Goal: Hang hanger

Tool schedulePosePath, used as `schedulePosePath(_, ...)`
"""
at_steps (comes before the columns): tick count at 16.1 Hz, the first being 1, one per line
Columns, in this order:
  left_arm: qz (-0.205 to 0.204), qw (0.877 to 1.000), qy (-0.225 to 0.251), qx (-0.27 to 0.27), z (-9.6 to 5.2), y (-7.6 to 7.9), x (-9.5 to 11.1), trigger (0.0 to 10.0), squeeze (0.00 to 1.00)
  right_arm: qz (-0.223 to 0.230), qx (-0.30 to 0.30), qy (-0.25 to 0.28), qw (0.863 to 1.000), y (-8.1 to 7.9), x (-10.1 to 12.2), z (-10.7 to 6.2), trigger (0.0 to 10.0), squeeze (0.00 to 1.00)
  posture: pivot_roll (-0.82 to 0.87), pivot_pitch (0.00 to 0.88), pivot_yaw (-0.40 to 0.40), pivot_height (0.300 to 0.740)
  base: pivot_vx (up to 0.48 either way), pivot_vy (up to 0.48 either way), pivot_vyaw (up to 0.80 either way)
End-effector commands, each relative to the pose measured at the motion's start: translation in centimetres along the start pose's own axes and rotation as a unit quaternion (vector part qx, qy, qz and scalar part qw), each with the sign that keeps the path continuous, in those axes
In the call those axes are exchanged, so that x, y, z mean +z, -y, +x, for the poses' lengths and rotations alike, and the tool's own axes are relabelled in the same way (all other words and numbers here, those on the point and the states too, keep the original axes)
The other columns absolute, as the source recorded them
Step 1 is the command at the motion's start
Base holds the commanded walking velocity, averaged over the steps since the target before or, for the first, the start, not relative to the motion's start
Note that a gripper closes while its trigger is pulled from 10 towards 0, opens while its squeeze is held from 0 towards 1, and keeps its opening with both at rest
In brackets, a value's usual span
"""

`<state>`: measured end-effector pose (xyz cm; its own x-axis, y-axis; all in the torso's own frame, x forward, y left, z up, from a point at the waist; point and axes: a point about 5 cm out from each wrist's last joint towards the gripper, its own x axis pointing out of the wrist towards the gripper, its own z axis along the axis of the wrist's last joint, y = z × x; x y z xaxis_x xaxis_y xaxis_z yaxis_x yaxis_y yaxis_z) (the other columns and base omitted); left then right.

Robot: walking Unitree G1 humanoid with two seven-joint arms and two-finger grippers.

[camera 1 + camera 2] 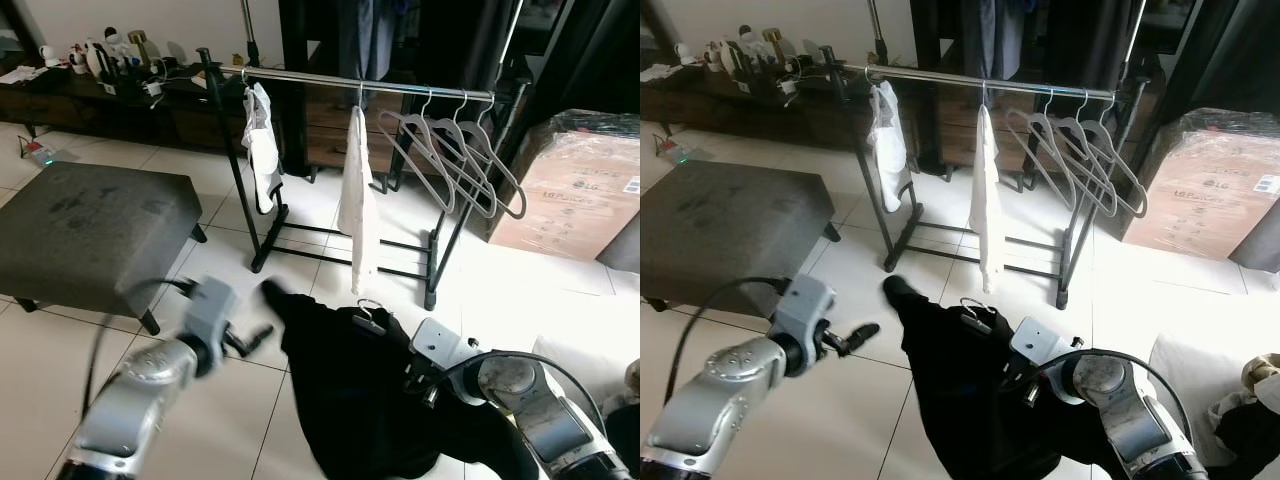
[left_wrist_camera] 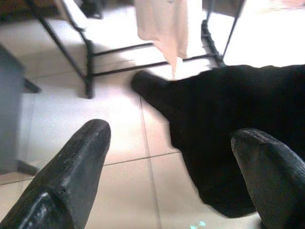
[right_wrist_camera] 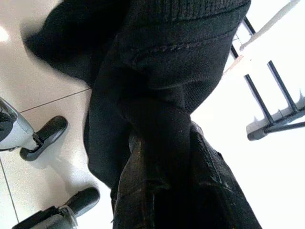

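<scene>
A black garment hangs low over the tiled floor on a hanger whose metal hook sticks up at its top. My right gripper is shut on the garment's fabric; in the right wrist view its fingers are wrapped in black cloth. My left gripper is open just left of the garment, touching nothing, and its two fingers stand wide apart. Beyond stands a black clothes rack with a silver rail, holding two white garments and several empty grey hangers.
A grey ottoman stands to the left. A cardboard box sits at the right behind the rack. A dark cabinet with small objects lines the back wall. White tile floor lies between me and the rack.
</scene>
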<state>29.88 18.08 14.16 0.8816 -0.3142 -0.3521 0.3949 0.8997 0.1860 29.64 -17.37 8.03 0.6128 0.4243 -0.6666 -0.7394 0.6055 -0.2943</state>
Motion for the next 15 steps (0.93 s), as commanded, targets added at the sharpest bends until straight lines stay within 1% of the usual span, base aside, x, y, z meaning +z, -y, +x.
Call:
schedulePosePath(1,0.000,1.000,-0.004,-0.003,0.0,0.0,-0.1,10.0,0.00,0.001,-0.007,0.028,1.000,0.5,1.1,-0.5,0.0,0.00,-0.08,0.151,0.020,0.740,0.000,0.000,0.00)
schedulePosePath(2,0.015,0.998,-0.013,-0.061,-0.5,0.8,-0.5,10.0,0.00,0.000,-0.005,0.030,1.000,0.5,1.1,-0.5,0.0,0.00,-0.08,0.151,0.019,0.740,0.000,0.000,0.00)
schedulePosePath(3,0.022,0.993,-0.009,-0.119,-1.0,1.6,-0.7,10.0,1.00,-0.002,-0.002,0.031,1.000,0.4,1.1,-0.4,0.0,0.00,-0.08,0.148,0.020,0.740,0.000,0.000,0.00)
schedulePosePath(4,0.025,0.990,-0.002,-0.141,-1.3,1.8,-0.7,10.0,1.00,-0.005,0.002,0.032,0.999,0.3,1.1,-0.4,0.0,0.00,-0.08,0.148,0.022,0.740,0.000,0.000,0.00)
schedulePosePath(5,0.053,0.989,0.018,-0.140,-1.8,0.8,-0.5,10.0,1.00,-0.019,0.017,0.034,0.999,0.0,1.2,-0.2,0.0,0.00,-0.09,0.147,0.022,0.740,0.000,0.000,0.00)
schedulePosePath(6,0.057,0.989,0.040,-0.129,-2.2,-0.7,0.2,10.0,1.00,-0.078,0.056,0.023,0.995,-0.8,0.9,-0.2,0.0,0.00,-0.08,0.142,0.022,0.740,0.000,0.000,0.00)
schedulePosePath(7,0.060,0.986,0.050,-0.147,-2.5,-0.9,0.7,10.0,1.00,-0.112,0.071,0.010,0.991,-1.2,0.4,-0.1,0.0,0.00,-0.08,0.141,0.021,0.740,0.000,0.000,0.00)
schedulePosePath(8,0.057,0.981,0.061,-0.177,-3.0,-0.8,1.2,10.0,1.00,-0.134,0.076,-0.002,0.988,-1.3,0.0,0.0,0.0,0.00,-0.08,0.138,0.022,0.740,0.000,0.000,0.00)
schedulePosePath(9,0.045,0.971,0.074,-0.223,-3.8,-0.6,1.7,10.0,1.00,-0.165,0.082,-0.018,0.983,-1.5,-0.5,0.3,0.0,0.00,-0.08,0.136,0.021,0.740,0.000,0.000,0.00)
schedulePosePath(10,0.040,0.964,0.077,-0.251,-4.3,-0.6,1.8,10.0,1.00,-0.180,0.086,-0.026,0.980,-1.7,-0.8,0.5,0.0,0.00,-0.08,0.135,0.021,0.740,0.000,0.000,0.00)
schedulePosePath(11,0.045,0.957,0.069,-0.278,-4.8,-0.5,1.6,10.0,1.00,-0.178,0.087,-0.028,0.980,-1.7,-1.0,0.6,0.0,0.00,-0.08,0.135,0.022,0.740,0.000,0.000,0.00)
schedulePosePath(12,0.054,0.943,0.047,-0.326,-5.5,-0.2,0.8,10.0,1.00,-0.181,0.102,-0.021,0.978,-1.9,-1.0,0.6,0.0,0.00,-0.08,0.134,0.023,0.740,0.000,0.000,0.00)
schedulePosePath(13,0.062,0.933,0.031,-0.353,-5.9,0.3,0.0,10.0,1.00,-0.183,0.113,-0.011,0.977,-2.2,-0.8,0.6,0.0,0.00,-0.08,0.135,0.024,0.740,0.000,0.000,0.00)
schedulePosePath(15,0.047,0.911,0.020,-0.410,-6.5,1.4,-0.8,10.0,1.00,-0.189,0.124,0.002,0.974,-2.5,-0.5,0.7,0.0,0.00,-0.08,0.136,0.024,0.740,0.000,0.000,0.00)
